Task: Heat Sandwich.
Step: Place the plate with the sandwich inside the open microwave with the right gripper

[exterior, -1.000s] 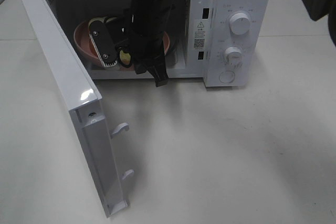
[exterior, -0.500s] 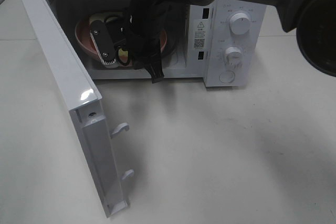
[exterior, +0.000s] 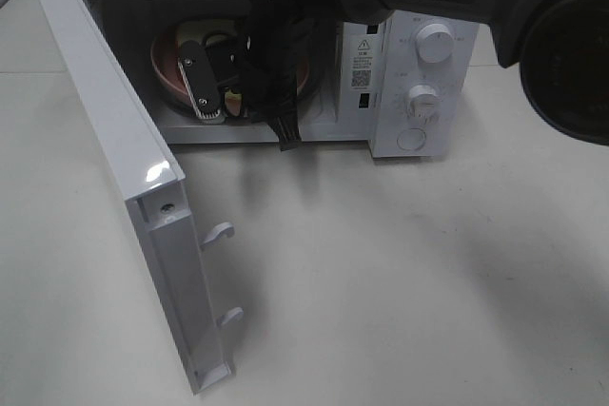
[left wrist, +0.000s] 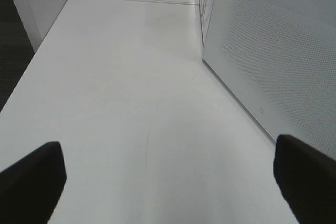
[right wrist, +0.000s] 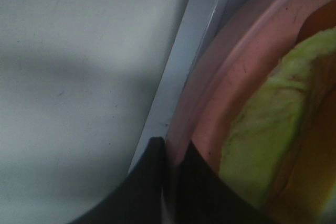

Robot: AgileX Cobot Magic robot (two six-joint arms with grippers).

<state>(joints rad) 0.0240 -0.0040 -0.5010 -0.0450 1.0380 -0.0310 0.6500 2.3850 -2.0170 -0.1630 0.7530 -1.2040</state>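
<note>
The sandwich (right wrist: 262,140) lies on a round pink plate (right wrist: 220,93), its yellow-green filling and tan crust close up in the right wrist view. My right gripper (right wrist: 170,156) is shut on the plate's rim. From the high camera, that gripper (exterior: 221,109) reaches into the open microwave (exterior: 419,64) and holds the plate (exterior: 164,68) inside the cavity. A pale edge of the sandwich (exterior: 207,28) shows behind the arm, which hides most of it. My left gripper (left wrist: 168,182) hangs open over bare table beside the microwave's side wall (left wrist: 273,51).
The microwave door (exterior: 114,159) swings wide to the left and juts toward the table's front, with two latch hooks (exterior: 219,233) on its edge. Two knobs (exterior: 435,43) sit on the control panel. White table (exterior: 400,273) spreads in front of it.
My right gripper has carried the plate and sandwich a little deeper into the microwave cavity and slightly to the right. The left gripper stays open.
</note>
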